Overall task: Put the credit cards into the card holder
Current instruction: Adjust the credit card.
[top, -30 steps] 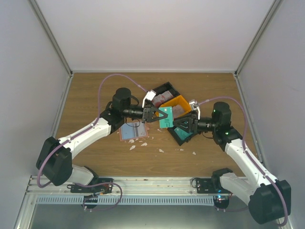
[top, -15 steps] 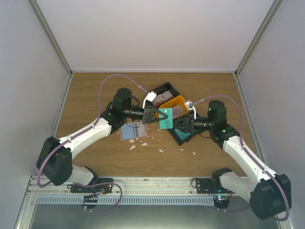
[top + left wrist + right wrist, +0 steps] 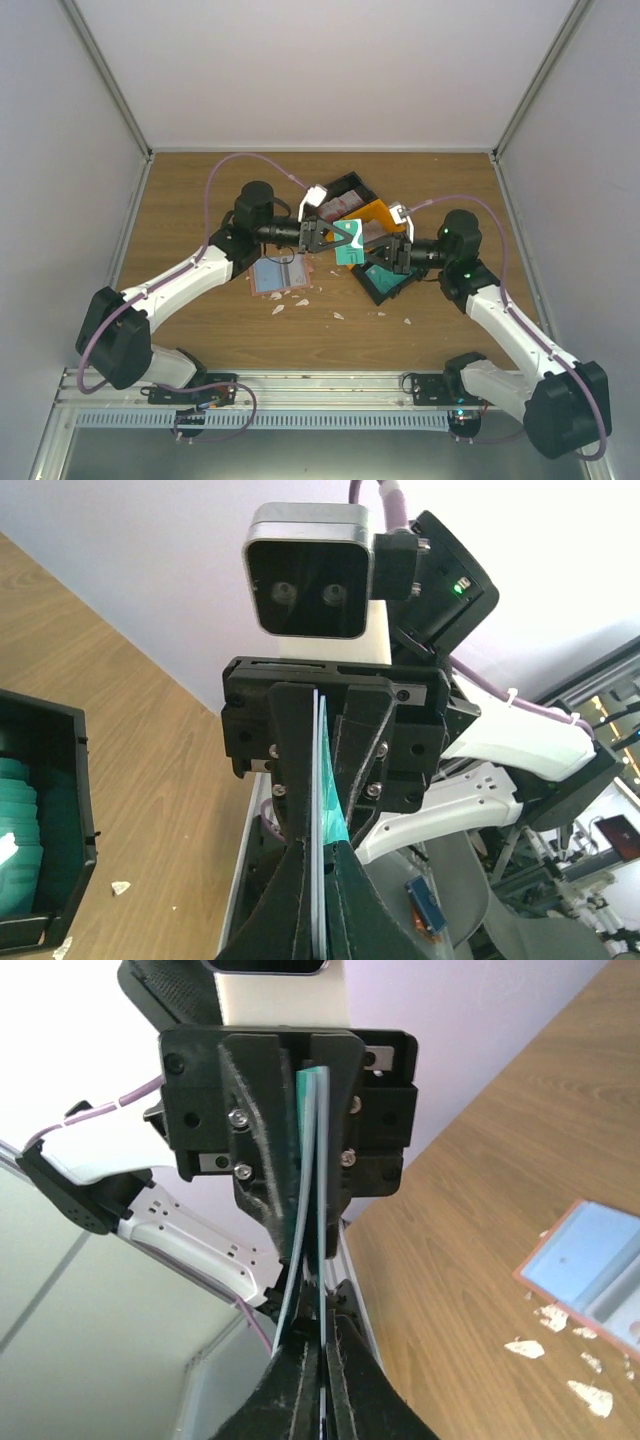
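Teal credit cards (image 3: 347,250) hang upright above the table between the two arms. My left gripper (image 3: 337,240) is shut on them from the left, and my right gripper (image 3: 369,252) is shut on a card from the right. In the left wrist view the cards (image 3: 333,815) run edge-on through my left gripper (image 3: 322,845). The right wrist view shows two card edges (image 3: 318,1160). One passes between the fingers of my right gripper (image 3: 322,1318); the other bows out to their left. The card holder (image 3: 279,275) lies open on the table, its light blue inside (image 3: 590,1265) facing up.
A black bin (image 3: 343,196) of pinkish cards and an orange bin (image 3: 379,212) stand behind the grippers. Another black bin (image 3: 392,288) of teal cards (image 3: 25,830) sits below the right gripper. White scraps (image 3: 300,301) lie around the holder.
My right gripper has closed on the teal card and shifted slightly up and left. The left gripper stayed shut on the cards and hardly moved.
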